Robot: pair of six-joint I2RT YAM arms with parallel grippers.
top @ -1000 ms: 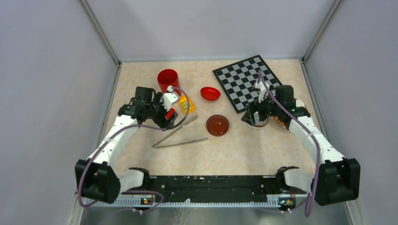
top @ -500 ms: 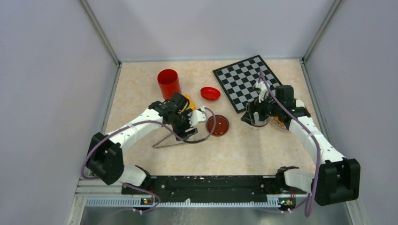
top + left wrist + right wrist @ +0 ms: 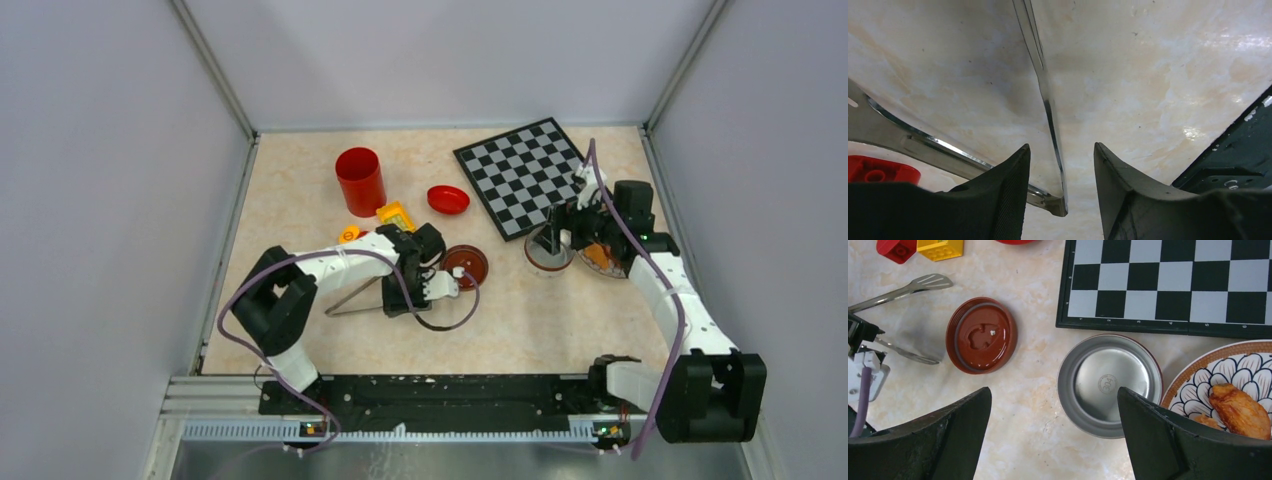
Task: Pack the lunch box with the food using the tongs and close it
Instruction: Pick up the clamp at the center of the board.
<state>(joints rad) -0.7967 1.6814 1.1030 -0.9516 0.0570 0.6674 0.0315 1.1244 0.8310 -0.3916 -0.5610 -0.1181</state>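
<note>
Right wrist view looks straight down on the lunch box (image 3: 1109, 385): a round shiny steel pot with a reddish rim and a bare stamped floor. It sits just below the chessboard (image 3: 1168, 285) edge and hard against the patterned plate (image 3: 1198, 385); cannot tell if they touch. The food (image 3: 1239, 410), glossy orange-brown pieces, lies on that plate, cut by the frame edge. The brown-red ridged lid (image 3: 981, 335) lies flat to the left, apart from the box, with bare marbled tabletop (image 3: 1038, 440) between. The right pincer (image 3: 1053, 390) is wide, holds nothing and hangs over the box.

Top external view loses the food detail but gives the tongs (image 3: 352, 297) layout: 2 slim steel arms, joined end toward the left.

The left wrist view shows the left pincer (image 3: 1060, 150): partly open, 1 tongs arm between the black ribbed fingers (image 3: 1008, 190), gaps on both sides. The red cup (image 3: 360, 180) and red bowl (image 3: 448, 199) sit farther back.
</note>
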